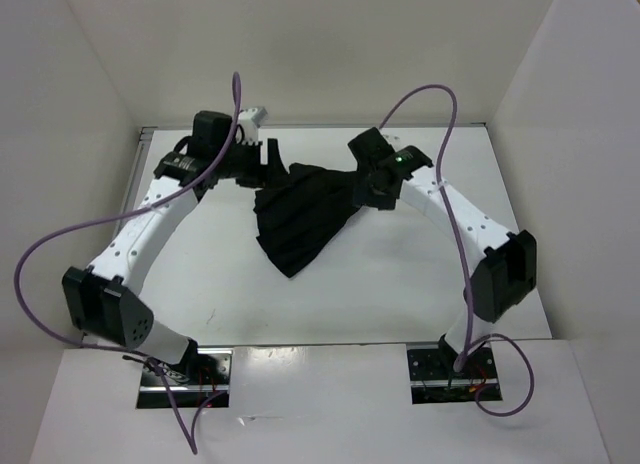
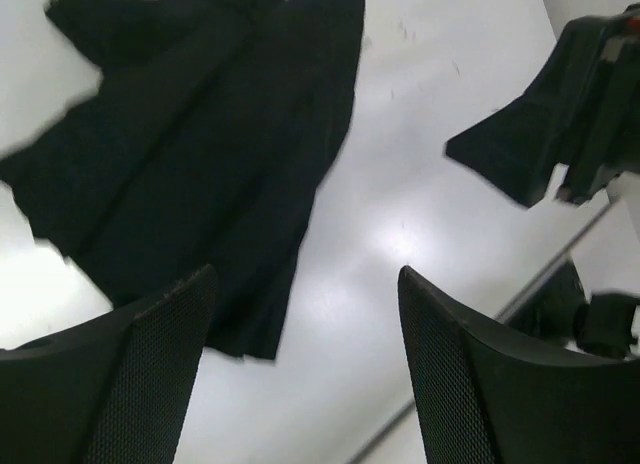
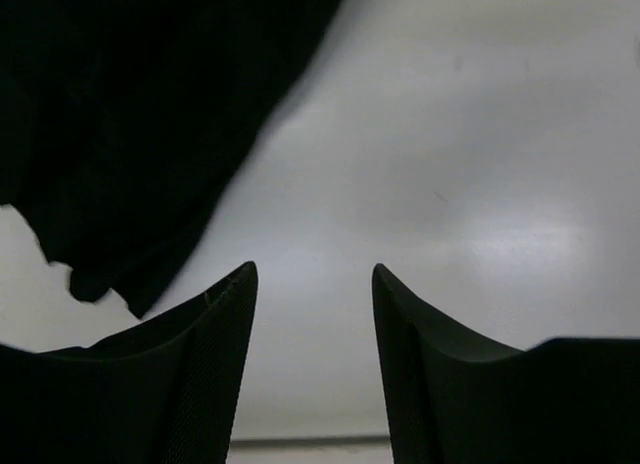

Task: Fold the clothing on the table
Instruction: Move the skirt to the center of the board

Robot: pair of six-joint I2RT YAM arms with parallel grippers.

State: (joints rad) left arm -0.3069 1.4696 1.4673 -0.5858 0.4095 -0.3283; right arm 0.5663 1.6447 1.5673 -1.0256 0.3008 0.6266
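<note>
Skirt (image 1: 300, 219) outside both pairs of fingers (image 3: 200, 364)

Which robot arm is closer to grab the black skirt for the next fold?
Probably right. The right gripper, open, hangs over the skirt at its far corner; the left gripper, also open, sits just off its edge.

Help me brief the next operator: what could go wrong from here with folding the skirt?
The skirt lies bunched and skewed on the table, so a fold may come out lopsided. Its corner sits right beside the open right pincer and might snag as that arm moves. The open left pincer hovers at the fabric's edge and may pinch several layers.
</note>
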